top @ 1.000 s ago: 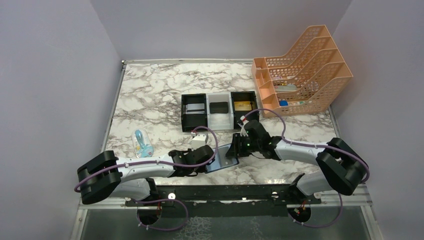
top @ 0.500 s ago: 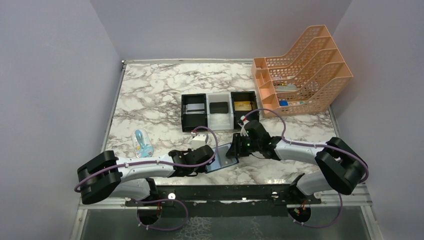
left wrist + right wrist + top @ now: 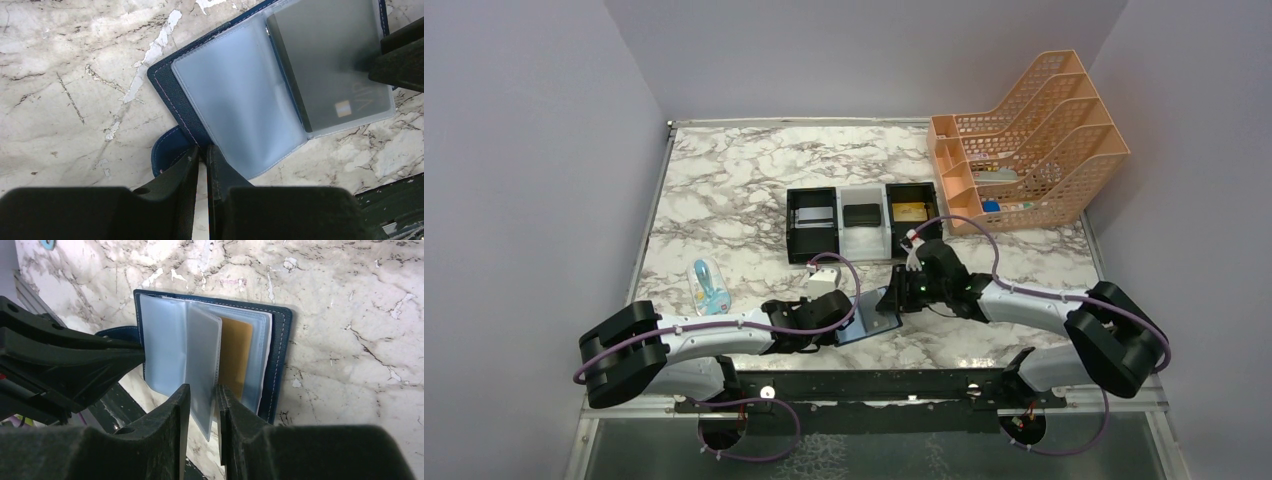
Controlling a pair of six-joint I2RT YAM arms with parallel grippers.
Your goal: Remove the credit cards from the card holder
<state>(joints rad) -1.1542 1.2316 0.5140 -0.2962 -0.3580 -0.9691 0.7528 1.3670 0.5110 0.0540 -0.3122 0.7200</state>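
A navy card holder (image 3: 280,340) lies open on the marble bench (image 3: 350,315), near its edge, with its clear pockets fanned out and a gold card (image 3: 235,355) showing in one of them. The right gripper (image 3: 202,390) has its fingers still apart around one raised clear pocket (image 3: 202,350). The left gripper (image 3: 137,352) meets the holder's left edge, at its tab.

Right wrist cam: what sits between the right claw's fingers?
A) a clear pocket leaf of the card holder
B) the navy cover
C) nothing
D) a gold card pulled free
A: a clear pocket leaf of the card holder stands between the fingers of the right claw; the gold card lies in a pocket behind it.
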